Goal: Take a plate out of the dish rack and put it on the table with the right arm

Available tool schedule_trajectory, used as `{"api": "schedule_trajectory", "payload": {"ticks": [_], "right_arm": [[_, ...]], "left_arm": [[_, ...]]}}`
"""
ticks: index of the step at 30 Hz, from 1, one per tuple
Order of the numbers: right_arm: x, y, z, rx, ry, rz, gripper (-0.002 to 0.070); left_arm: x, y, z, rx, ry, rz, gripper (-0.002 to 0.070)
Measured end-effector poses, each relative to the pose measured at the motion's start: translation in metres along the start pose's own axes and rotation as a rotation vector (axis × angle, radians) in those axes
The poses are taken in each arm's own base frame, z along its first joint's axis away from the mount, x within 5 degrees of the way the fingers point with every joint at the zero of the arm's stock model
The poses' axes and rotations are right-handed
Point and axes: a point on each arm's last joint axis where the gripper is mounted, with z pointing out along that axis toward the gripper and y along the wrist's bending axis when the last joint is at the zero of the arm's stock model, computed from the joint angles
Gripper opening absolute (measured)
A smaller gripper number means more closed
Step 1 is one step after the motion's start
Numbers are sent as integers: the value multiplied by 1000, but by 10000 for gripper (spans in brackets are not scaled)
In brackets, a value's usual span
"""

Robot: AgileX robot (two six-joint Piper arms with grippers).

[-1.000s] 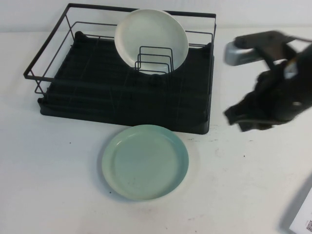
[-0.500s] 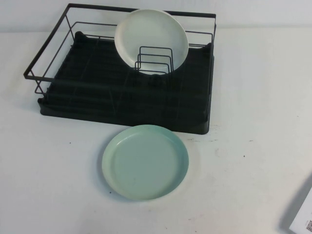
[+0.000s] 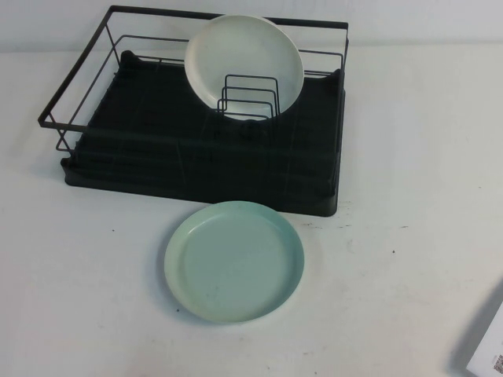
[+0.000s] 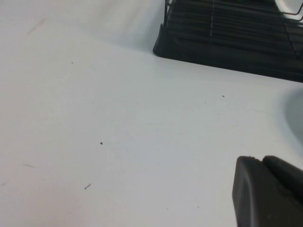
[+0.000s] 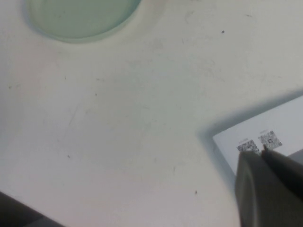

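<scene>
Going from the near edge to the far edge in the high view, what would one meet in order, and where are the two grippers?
Plate → dish rack → cream-white plate standing in it. Both grippers are outside the high view: left gripper and right gripper each appear only in their own wrist view, over the table.

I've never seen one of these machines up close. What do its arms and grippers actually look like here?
Little shows. The left gripper, above the white table near the dish rack, appears as a matte black, round-cornered block. The right gripper, over the table beside a white card with printed square codes, looks dark grey. No cables, markings or arms show.
</scene>
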Motion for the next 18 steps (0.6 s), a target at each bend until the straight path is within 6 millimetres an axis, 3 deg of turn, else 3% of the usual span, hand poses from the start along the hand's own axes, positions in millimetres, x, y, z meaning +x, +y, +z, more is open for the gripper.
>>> {"api": "schedule_trajectory", "payload": {"ticks": [13, 18], "right_arm": [[6, 1, 3, -13, 52, 9, -18], [4, -2, 13, 29, -117, 50, -18]], "left_arm": [[0, 0, 0, 0, 0, 0, -6], [0, 0, 0, 0, 0, 0, -6]]}}
